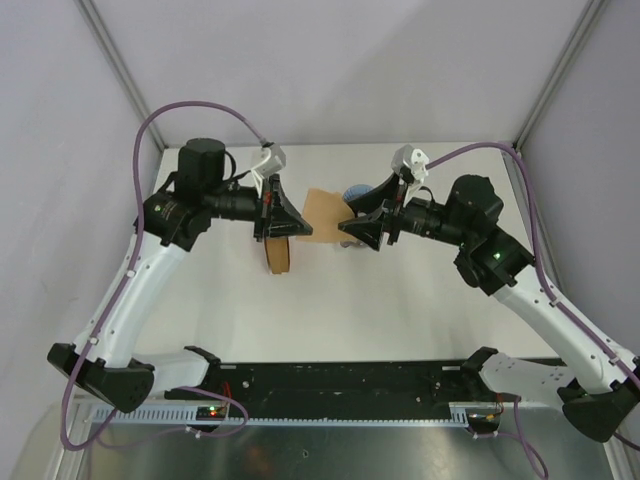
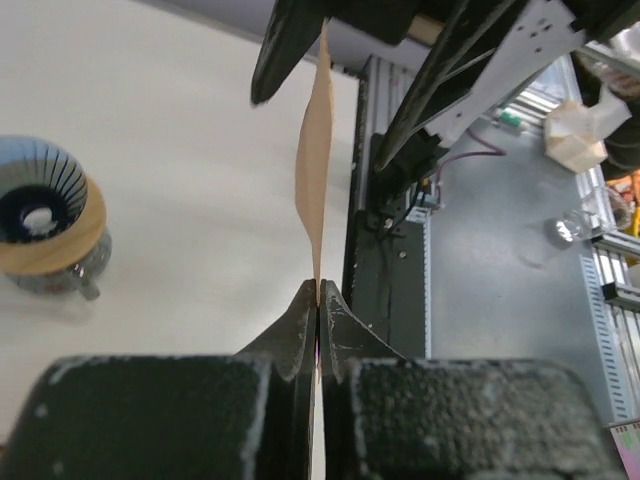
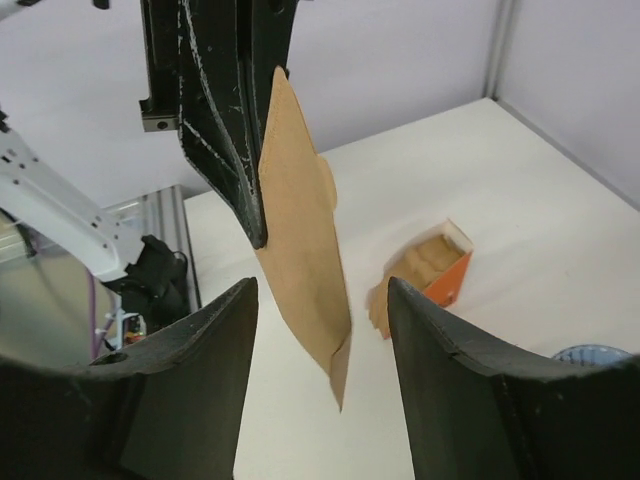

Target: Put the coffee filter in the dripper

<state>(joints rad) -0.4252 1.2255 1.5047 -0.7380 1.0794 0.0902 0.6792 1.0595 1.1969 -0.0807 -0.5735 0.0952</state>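
From above, the right gripper [image 1: 350,230] hides most of the blue ribbed translucent cone dripper [image 1: 356,191]. The thin brown paper coffee filter [image 3: 300,240] hangs slightly bowed over the counter [image 1: 400,320], clamped in the left gripper [image 2: 318,300] jaws; right jaws apart.

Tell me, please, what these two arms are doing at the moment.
The two arms meet above the table around the coffee filter. The left gripper is shut on one edge of it, holding it up in the air, while the right gripper stands open with the sheet between its fingers. The dripper sits empty on a glass jug nearby, so the filter is not yet in it.
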